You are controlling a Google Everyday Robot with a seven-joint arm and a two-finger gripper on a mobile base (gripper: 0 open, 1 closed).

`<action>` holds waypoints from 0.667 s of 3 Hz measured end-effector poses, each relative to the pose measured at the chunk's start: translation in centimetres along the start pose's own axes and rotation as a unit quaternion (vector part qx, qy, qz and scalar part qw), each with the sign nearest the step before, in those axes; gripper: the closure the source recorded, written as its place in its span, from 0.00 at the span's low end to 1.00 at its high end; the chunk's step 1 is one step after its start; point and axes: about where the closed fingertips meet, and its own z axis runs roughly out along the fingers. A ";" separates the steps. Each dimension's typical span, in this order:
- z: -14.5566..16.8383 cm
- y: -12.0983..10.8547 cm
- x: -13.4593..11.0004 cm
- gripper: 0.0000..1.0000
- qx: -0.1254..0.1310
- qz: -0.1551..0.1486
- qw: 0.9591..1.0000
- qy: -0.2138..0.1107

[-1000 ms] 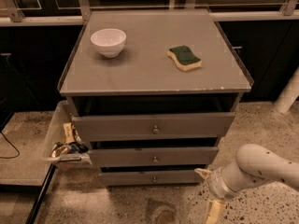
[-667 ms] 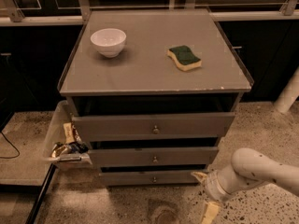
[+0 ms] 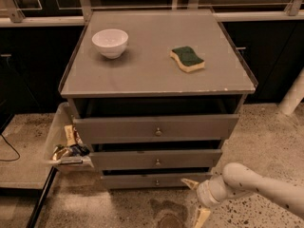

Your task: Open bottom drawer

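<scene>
The grey cabinet [image 3: 156, 80] has three drawer fronts, each with a small round knob. The bottom drawer [image 3: 142, 181] is the slimmest front, just above the floor, with its knob [image 3: 156, 182] at the centre. It sticks out slightly, like the two drawers above it. My gripper [image 3: 195, 200] hangs low at the right end of the bottom drawer, on a white arm [image 3: 256, 186] coming in from the right. One pale fingertip lies near the drawer's right corner, the other points down at the floor. It stands open, with nothing between the fingers.
A white bowl [image 3: 110, 42] and a green-and-yellow sponge [image 3: 187, 59] sit on the cabinet top. A clear bin of snack packets [image 3: 66, 146] hangs at the cabinet's left side. A white post [image 3: 292, 96] stands at the right. A dark stain [image 3: 166, 212] marks the speckled floor.
The arm and gripper have shifted left, closer to the right end of the bottom drawer. The drawers have not moved.
</scene>
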 end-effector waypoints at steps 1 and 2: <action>3.2 -3.2 2.4 0.00 0.012 -0.059 0.998 -0.019; 3.2 -3.2 2.4 0.00 0.011 -0.059 0.998 -0.019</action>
